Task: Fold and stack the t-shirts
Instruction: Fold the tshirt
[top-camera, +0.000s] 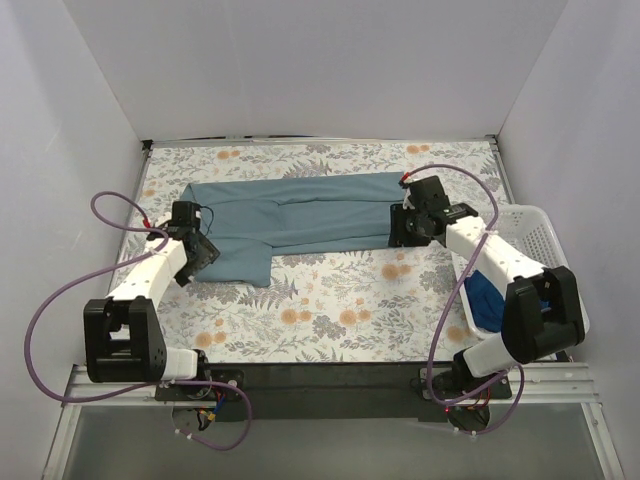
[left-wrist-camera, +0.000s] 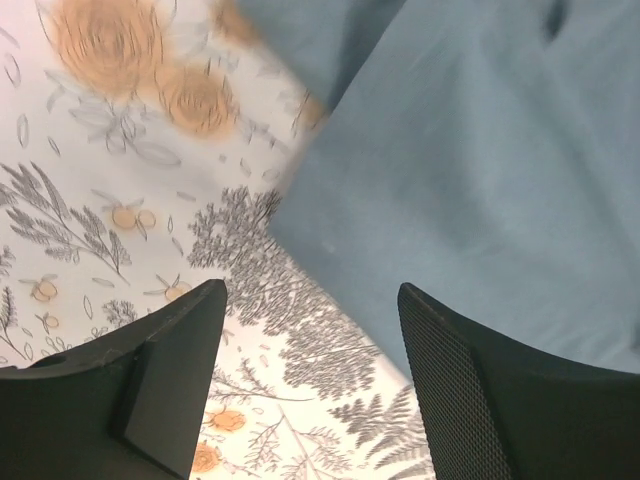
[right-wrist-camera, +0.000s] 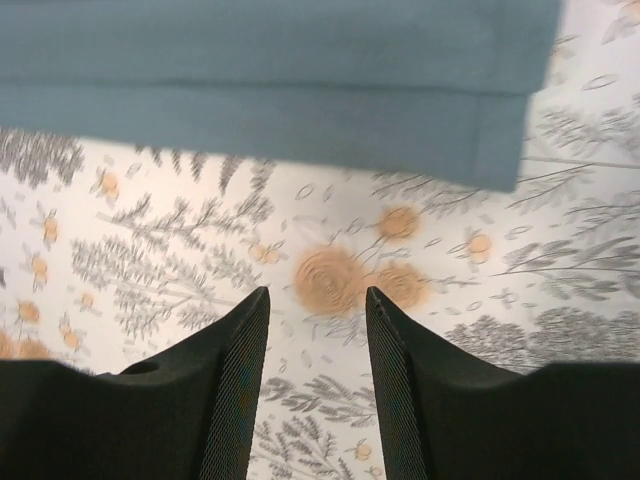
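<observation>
The slate-blue t-shirt (top-camera: 300, 215) lies folded into a long band across the far half of the floral table, with one part hanging toward me at its left end. My left gripper (top-camera: 203, 256) is open and empty beside that left end. In the left wrist view its jaws (left-wrist-camera: 310, 300) straddle the shirt's edge (left-wrist-camera: 480, 170). My right gripper (top-camera: 406, 226) is open and empty at the shirt's right end. In the right wrist view the gripper (right-wrist-camera: 316, 295) hovers over bare tablecloth just short of the hem (right-wrist-camera: 280, 90). A darker royal blue t-shirt (top-camera: 487, 298) lies crumpled in the basket.
A white lattice basket (top-camera: 535, 240) stands at the table's right edge, beside the right arm. White walls enclose the table on the left, back and right. The floral tablecloth (top-camera: 330, 310) shows bare between the shirt and the arm bases.
</observation>
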